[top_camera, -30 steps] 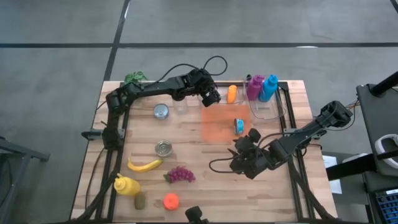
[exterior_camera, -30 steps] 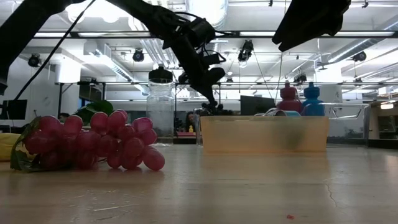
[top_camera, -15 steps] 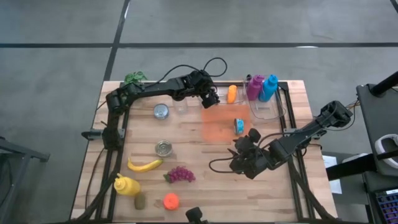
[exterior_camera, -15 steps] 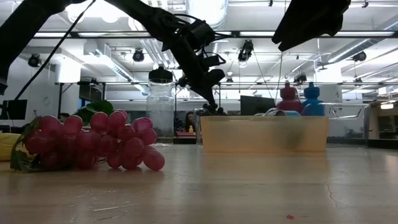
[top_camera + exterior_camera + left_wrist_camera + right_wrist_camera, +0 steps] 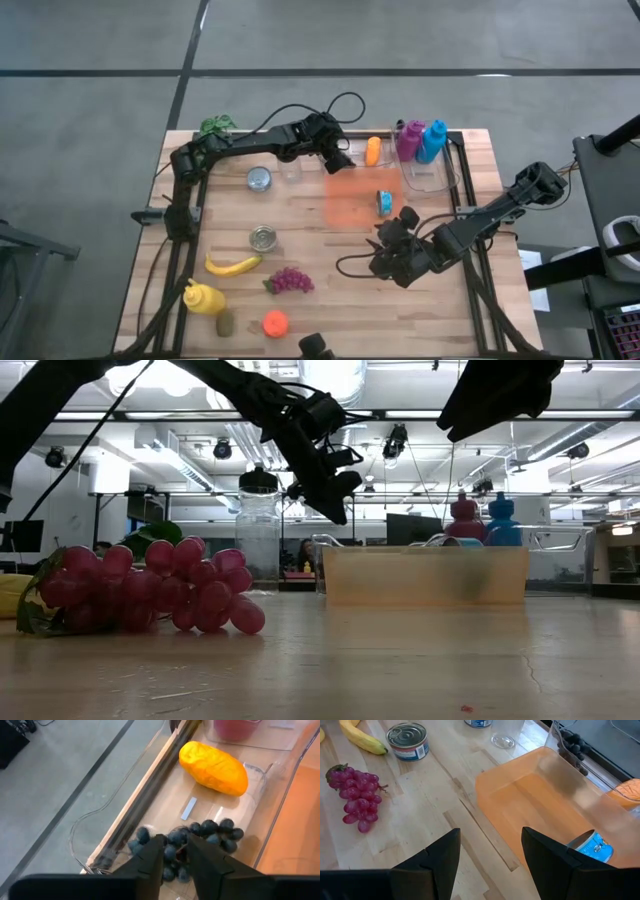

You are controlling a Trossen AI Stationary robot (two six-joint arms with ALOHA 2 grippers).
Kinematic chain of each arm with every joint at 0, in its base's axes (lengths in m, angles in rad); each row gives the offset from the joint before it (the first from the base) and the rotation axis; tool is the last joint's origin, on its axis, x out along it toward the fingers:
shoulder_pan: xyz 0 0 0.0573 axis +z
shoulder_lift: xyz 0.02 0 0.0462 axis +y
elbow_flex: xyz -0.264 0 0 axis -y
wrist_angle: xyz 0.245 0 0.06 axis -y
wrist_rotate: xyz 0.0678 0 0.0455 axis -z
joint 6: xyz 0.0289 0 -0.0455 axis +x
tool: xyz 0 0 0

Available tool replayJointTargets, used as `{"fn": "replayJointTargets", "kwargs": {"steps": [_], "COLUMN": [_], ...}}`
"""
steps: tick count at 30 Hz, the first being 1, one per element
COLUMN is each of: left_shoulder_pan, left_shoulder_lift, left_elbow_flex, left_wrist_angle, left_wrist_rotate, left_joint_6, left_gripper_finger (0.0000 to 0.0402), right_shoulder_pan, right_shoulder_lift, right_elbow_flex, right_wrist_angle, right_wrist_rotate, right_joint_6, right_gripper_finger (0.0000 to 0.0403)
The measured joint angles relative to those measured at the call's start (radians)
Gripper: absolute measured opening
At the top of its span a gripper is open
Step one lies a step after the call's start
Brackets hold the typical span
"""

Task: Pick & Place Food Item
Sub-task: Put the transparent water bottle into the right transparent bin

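Left wrist view, knobbly dark grapes (image 5: 200, 832) (perhaps plastic), clear tray (image 5: 150, 795), smooth orange fruit (image 5: 213, 767)

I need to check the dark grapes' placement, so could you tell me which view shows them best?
The left wrist view: the dark grapes lie in the clear tray beside the orange fruit. The right wrist view shows them distantly; high and low views hide them.
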Motion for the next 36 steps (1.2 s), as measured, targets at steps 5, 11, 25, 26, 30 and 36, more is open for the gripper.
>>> {"fn": "replayJointTargets", "kwargs": {"steps": [5, 11, 25, 26, 30, 36], "left_shoulder_pan": [0.000, 0.000, -0.060, -0.069, -0.114, -0.189], "left_shoulder_lift": [0.000, -0.032, -0.348, -0.371, -0.465, -0.581], "left_elbow_flex": [0.000, 0.009, -0.001, -0.002, -0.005, -0.007], "left_wrist_angle": [0.000, -0.004, -0.173, -0.206, -0.314, -0.487], "left_wrist_rotate": [0.000, 0.000, 0.000, 0.000, 0.000, 0.001], "left_joint_6": [0.000, 0.000, 0.035, 0.035, 0.035, 0.017], "left_gripper_finger": [0.0131, 0.0152, 0.0142, 0.0140, 0.0132, 0.0126], "right_shoulder_pan": [0.000, 0.000, 0.000, 0.000, 0.000, 0.000], "right_shoulder_lift": [0.000, 0.000, 0.000, 0.000, 0.000, 0.000], "right_elbow_flex": [0.000, 0.000, 0.000, 0.000, 0.000, 0.000], "right_wrist_angle": [0.000, 0.000, -0.002, -0.003, -0.004, -0.009], "right_wrist_rotate": [0.000, 0.000, 0.000, 0.000, 0.000, 0.000], "right_joint_6": [0.000, 0.000, 0.011, 0.011, 0.011, 0.008], "right_gripper_finger": [0.0206, 0.0206, 0.0206, 0.0206, 0.0206, 0.0206]}}
